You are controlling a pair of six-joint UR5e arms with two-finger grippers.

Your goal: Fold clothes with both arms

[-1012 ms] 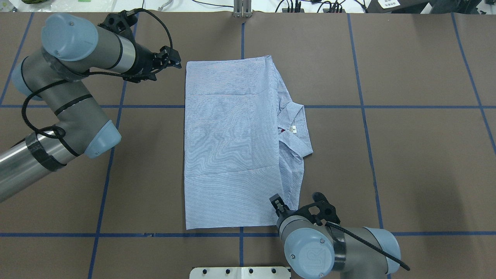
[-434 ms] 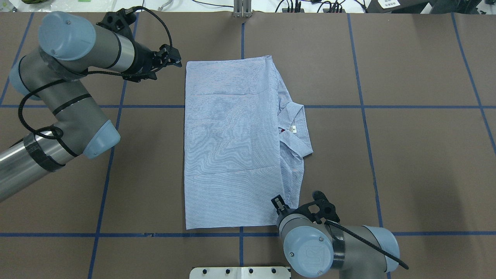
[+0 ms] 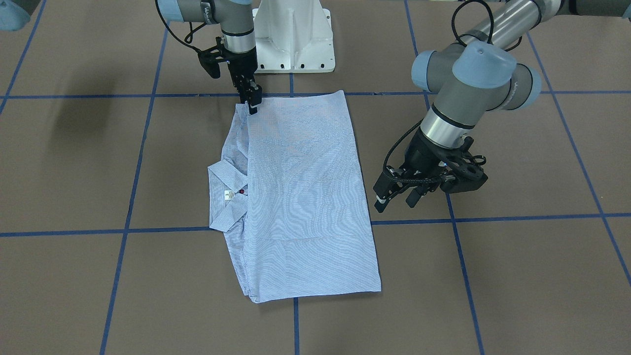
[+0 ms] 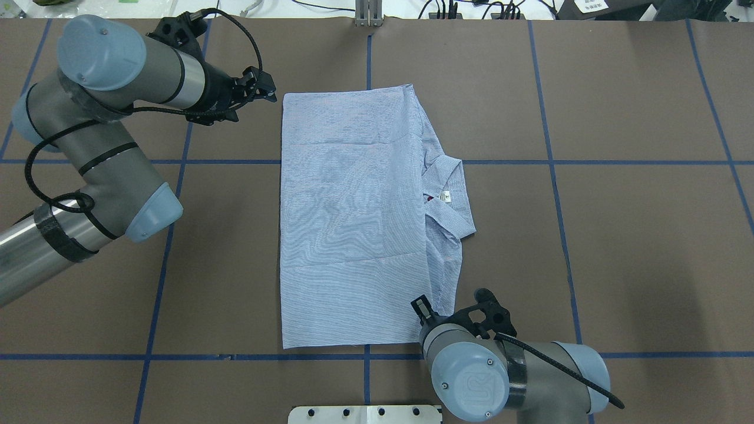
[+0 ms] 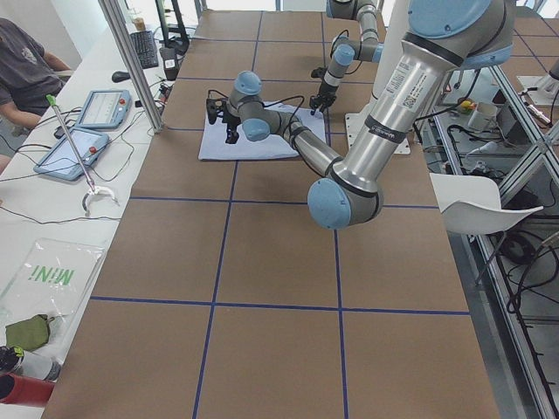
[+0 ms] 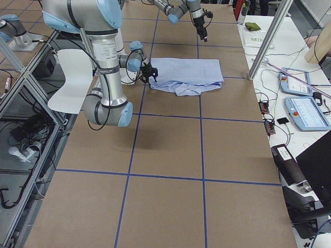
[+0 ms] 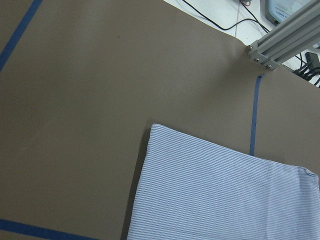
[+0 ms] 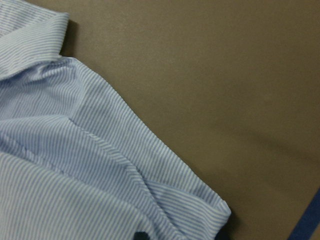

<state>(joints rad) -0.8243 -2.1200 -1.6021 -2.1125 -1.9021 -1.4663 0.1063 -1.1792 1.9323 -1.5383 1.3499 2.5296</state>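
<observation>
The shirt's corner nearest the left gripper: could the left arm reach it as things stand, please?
Probably yes: the open left gripper hovers just beside that corner, with only bare table between them.

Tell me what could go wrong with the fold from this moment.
1. The right gripper is at a layered corner of the shirt; it might catch only some layers and spoil the fold.
2. The left gripper hangs open beside the shirt; lifting one-sided could skew it.

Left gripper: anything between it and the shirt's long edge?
Nothing visible. The left gripper, fingers apart, hangs just beside the shirt, with only bare table showing in the gap between them.
</observation>
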